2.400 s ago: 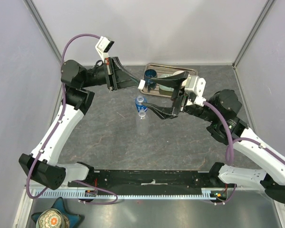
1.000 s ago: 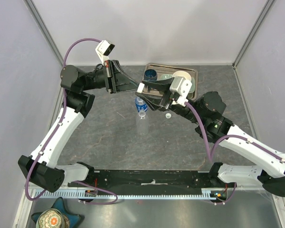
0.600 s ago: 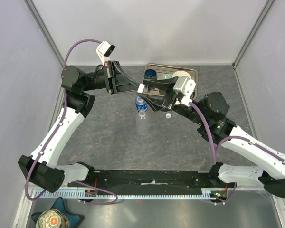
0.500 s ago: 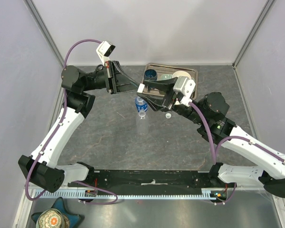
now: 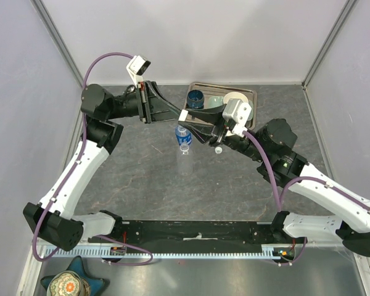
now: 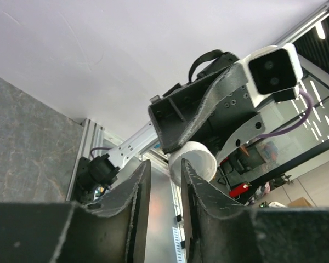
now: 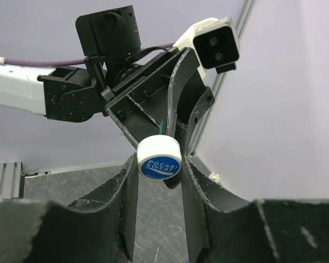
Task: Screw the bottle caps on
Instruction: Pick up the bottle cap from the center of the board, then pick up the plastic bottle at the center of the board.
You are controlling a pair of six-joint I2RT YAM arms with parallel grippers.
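While the two grippers meet in the air above the grey table (image 5: 142, 185), near the metal tray (image 5: 253, 92) at its far edge, two bottles sit just below them: a blue-labelled bottle (image 5: 182, 132) and, just nearer, a clear bottle (image 5: 185, 161). Neither neck is closed. Both look thin-walled, light and probably empty, so I judge they will tip or dent readily. The hold belongs low on the body or at the stiffer shoulder, firm but not crushing. The right gripper (image 7: 159, 164) pinches a white cap (image 7: 159, 156) across its side wall, printed top towards its own camera. The left gripper (image 6: 164, 171) has its fingers a little apart with nothing between them, the cap just beyond their tips. That cap is tiny, rigid, light and smooth, likely to squirt from a skewed pinch, so the side wall is the right place. A second cap (image 5: 217, 149) lies loose on the table near the bottles.
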